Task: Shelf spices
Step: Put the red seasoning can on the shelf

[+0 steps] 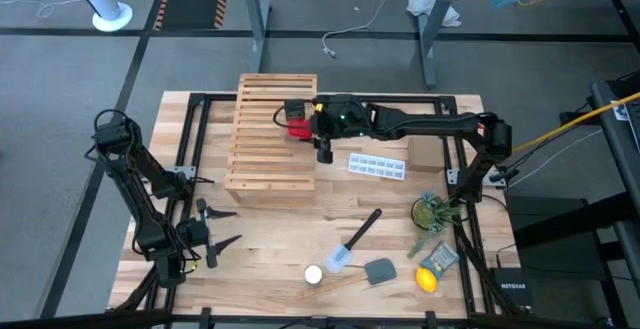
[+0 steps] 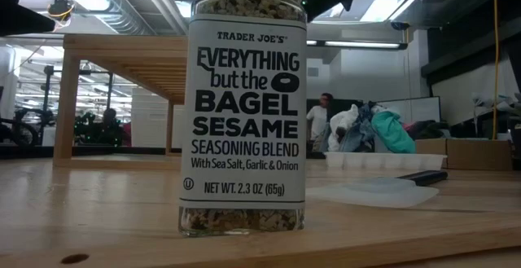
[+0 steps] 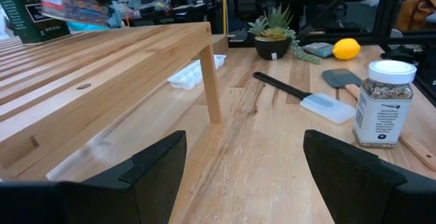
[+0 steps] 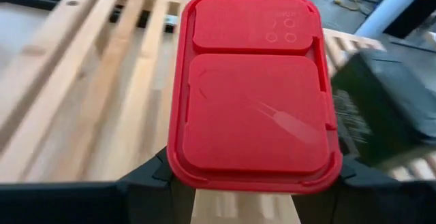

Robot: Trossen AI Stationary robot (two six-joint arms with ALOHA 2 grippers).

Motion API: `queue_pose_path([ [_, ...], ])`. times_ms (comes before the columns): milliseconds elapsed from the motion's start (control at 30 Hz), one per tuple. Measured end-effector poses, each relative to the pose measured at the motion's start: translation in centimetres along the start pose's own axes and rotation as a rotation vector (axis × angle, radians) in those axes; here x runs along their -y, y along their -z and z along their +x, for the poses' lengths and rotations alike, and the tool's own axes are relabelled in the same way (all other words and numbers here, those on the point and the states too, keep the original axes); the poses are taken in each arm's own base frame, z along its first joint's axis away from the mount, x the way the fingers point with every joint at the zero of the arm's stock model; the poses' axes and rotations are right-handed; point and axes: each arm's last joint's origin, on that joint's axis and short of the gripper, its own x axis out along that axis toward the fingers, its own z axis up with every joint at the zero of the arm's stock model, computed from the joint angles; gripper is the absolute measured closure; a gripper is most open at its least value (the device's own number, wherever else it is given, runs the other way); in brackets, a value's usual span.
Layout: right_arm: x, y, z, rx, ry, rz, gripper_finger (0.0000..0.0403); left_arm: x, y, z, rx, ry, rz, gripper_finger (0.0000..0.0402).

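The light wooden slatted shelf (image 1: 272,134) stands on the table's far left part, also seen in the left wrist view (image 3: 102,54). The black spice container (image 1: 295,109) (image 4: 381,108) stands on the shelf's right end. My right gripper (image 1: 308,127) (image 4: 255,183) reaches in from the right and is shut on the red boxy container (image 1: 296,127) beside it, over the slats. The clear jar with the white lid (image 1: 314,274) (image 2: 242,113) (image 3: 383,105) stands upright on the table's near middle. My left gripper (image 1: 215,239) (image 3: 245,176) waits open near the left near corner. My right gripper pinches the red container by its two opposite sides (image 4: 178,173), just below the red lid (image 4: 255,88), one finger (image 4: 146,176) on each side. The fingers come from the table's right, over the shelf. Whether its base rests on the slats, I cannot tell.
A white ice-cube tray (image 1: 377,165) lies right of the shelf. A spatula (image 1: 355,239), a grey pad (image 1: 380,270), a lemon (image 1: 427,280) and a potted plant (image 1: 432,212) occupy the near right. A person (image 2: 324,113) stands in the room beyond.
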Motion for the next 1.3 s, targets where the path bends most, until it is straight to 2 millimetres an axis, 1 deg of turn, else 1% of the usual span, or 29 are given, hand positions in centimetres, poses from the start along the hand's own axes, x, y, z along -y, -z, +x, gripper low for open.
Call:
queue_pose_path([
  [100, 0.59, 0.19, -0.07, -0.002, 0.01, 0.022, 0.022, 0.0, 0.0, 0.0, 0.0, 0.0, 0.0, 0.0112],
  [267, 0.67, 0.23, -0.08, 0.004, -0.009, 0.038, 0.022, 0.0, 0.0, 0.0, 0.0, 0.0, 0.0, 0.0112],
  [467, 0.58, 0.2, -0.08, 0.01, -0.028, 0.05, 0.0186, 0.0, 0.0, 0.0, 0.0, 0.0, 0.0, 0.0112],
  [767, 0.58, 0.2, -0.08, 0.009, -0.027, 0.052, 0.0199, 0.0, 0.0, 0.01, 0.0, 0.0, 0.0, 0.0112],
  [1033, 0.72, -0.17, -0.09, 0.048, -0.013, 0.046, 0.0172, 0.0, 0.0, 0.0, 0.0, 0.0, 0.0, 0.0112],
  [1300, 0.78, -0.33, -0.09, 0.065, -0.006, 0.043, 0.0171, 0.0, 0.0, 0.01, 0.0, 0.0, 0.0, 0.0112],
])
